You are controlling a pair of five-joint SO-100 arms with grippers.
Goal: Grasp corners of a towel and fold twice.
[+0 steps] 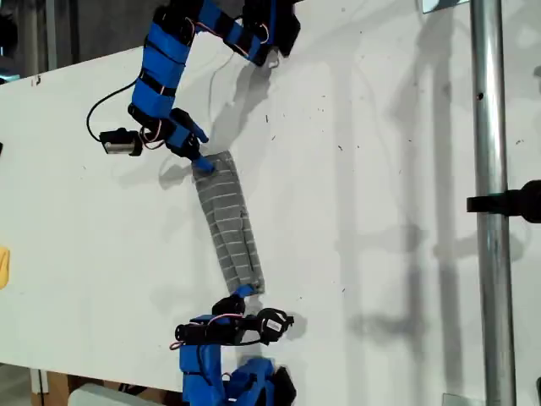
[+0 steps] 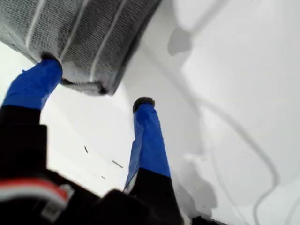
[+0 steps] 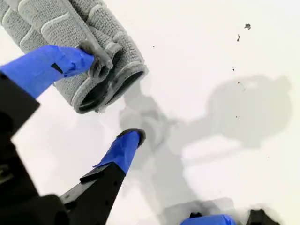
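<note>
towel (image 1: 228, 222): 1 | arms: 2 | hands: 2 | metal pole (image 1: 492, 203): 1 | table (image 1: 380, 169): 1

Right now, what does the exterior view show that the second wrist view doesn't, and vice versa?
Exterior view only: the whole folded grey white-striped towel as one long narrow strip on the white table, an arm at each end, and a metal pole at that view's right.

Second wrist view only: the towel's end close up, layers curled into open loops, and my second gripper open, one blue-taped finger touching the fabric.

Both: towel and table.
</note>
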